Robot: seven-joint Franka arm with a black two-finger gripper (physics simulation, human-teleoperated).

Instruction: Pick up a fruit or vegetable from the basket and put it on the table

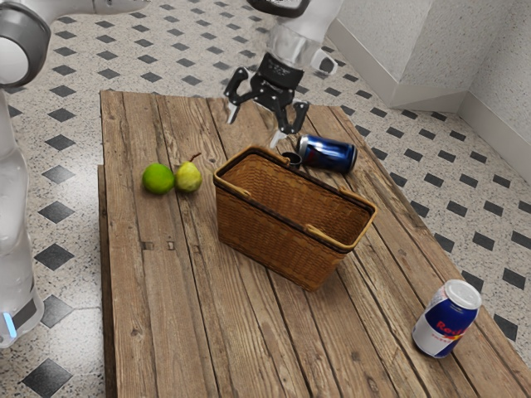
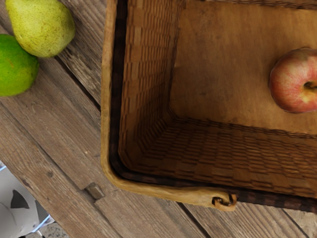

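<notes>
My gripper [image 1: 255, 124] stands open above the table, over the far left end of the wicker basket [image 1: 274, 240] in the exterior view, with nothing between its fingers. In the wrist view an apple [image 2: 294, 82], red and yellowish, lies on the floor inside the basket [image 2: 146, 89]. Outside the basket, on the wooden table [image 1: 178, 290], a green lime [image 1: 158, 178] and a yellow-green pear [image 1: 188, 177] sit side by side. The wrist view also has the pear [image 2: 42, 27] and the lime [image 2: 15, 67] beside the basket's end.
A dark blue can [image 1: 328, 154] lies on its side behind the basket, with a small dark round thing [image 1: 291, 158] by it. A blue and white can [image 1: 447, 318] stands at the exterior view's lower right. The basket's handles rest folded along its rim.
</notes>
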